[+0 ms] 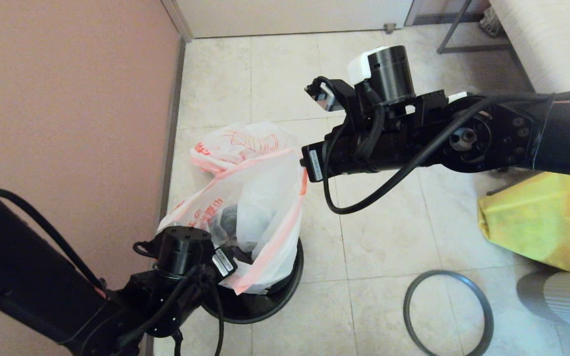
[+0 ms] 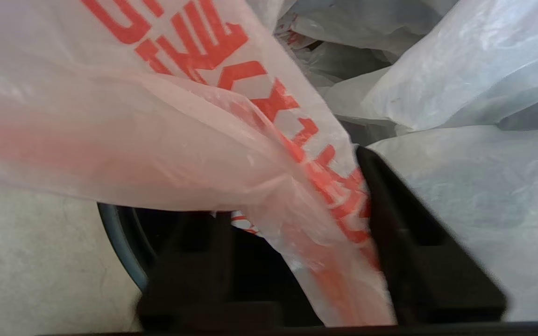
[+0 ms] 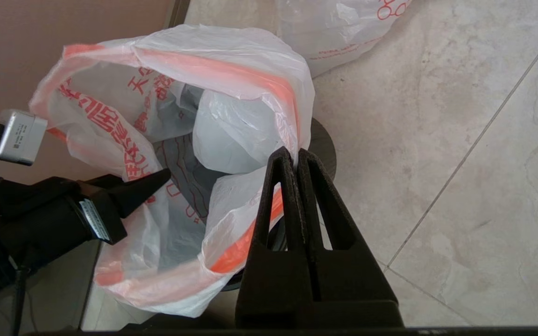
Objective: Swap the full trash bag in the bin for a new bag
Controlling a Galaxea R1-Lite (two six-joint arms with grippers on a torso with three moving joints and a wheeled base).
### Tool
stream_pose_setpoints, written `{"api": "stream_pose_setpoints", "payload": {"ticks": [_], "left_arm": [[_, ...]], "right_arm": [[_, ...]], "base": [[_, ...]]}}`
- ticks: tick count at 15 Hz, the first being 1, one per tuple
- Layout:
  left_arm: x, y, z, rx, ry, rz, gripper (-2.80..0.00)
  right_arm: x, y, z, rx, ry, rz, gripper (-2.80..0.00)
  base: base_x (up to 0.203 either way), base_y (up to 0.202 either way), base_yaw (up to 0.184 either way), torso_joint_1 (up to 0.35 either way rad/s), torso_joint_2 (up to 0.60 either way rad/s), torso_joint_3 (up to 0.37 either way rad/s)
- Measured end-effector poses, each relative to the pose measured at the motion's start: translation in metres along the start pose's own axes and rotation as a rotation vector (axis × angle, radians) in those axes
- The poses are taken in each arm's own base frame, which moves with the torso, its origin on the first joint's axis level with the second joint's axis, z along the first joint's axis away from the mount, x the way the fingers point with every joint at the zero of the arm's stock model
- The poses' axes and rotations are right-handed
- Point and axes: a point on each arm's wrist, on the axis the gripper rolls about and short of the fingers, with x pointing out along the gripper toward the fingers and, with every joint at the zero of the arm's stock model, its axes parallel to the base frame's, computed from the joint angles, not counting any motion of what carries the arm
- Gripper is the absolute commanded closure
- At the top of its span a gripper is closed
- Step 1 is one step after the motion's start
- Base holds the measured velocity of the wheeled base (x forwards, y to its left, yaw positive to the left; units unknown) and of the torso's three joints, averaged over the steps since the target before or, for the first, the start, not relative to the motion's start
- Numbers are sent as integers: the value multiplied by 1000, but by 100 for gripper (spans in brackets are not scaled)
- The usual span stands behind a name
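The new bag (image 1: pixel 260 207), milky white with an orange-pink hem, hangs open over the dark bin (image 1: pixel 265 304). My right gripper (image 3: pixel 293 156) is shut on the hem at the bag's far right side, also seen in the head view (image 1: pixel 304 164). At the bag's near left edge, my left gripper (image 2: pixel 287 196) straddles the hem. Its jaws stand apart, with the film running loosely between them. One of its fingers (image 3: pixel 145 185) shows in the right wrist view. The full trash bag (image 1: pixel 238 143), printed with red line drawings, lies on the floor behind the bin.
A thin grey hoop rim (image 1: pixel 483 309) lies on the tiles to the right of the bin. Farther right sits a yellow bag (image 1: pixel 537 222). A pink wall (image 1: pixel 67 123) runs close along the left, and a metal frame (image 1: pixel 468 47) stands at the back right.
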Motion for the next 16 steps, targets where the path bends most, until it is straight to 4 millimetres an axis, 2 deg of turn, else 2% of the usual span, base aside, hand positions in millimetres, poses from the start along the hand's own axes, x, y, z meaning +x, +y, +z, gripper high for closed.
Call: {"api": "stream_pose_setpoints", "payload": {"ticks": [6, 7, 9, 11, 16], "left_arm": [[-17, -2, 2, 1, -3, -38, 0], [-19, -2, 2, 1, -4, -43, 0], [-21, -3, 3, 0, -7, -49, 0], [-22, -3, 3, -1, -8, -51, 0], [-22, -3, 3, -3, -8, -53, 0]], "right_arm": [[2, 0, -6, -4, 48, -9, 0], [2, 1, -6, -7, 48, -9, -280], [2, 5, -6, -7, 49, -9, -280], [-3, 18, -7, 28, 61, -35, -280], [-19, 44, -28, 142, 270, -186, -280]], "base": [[0, 0, 0, 0, 0, 0], [0, 0, 0, 0, 0, 0], [0, 0, 0, 0, 0, 0], [0, 0, 0, 0, 0, 0], [0, 0, 0, 0, 0, 0]]}}
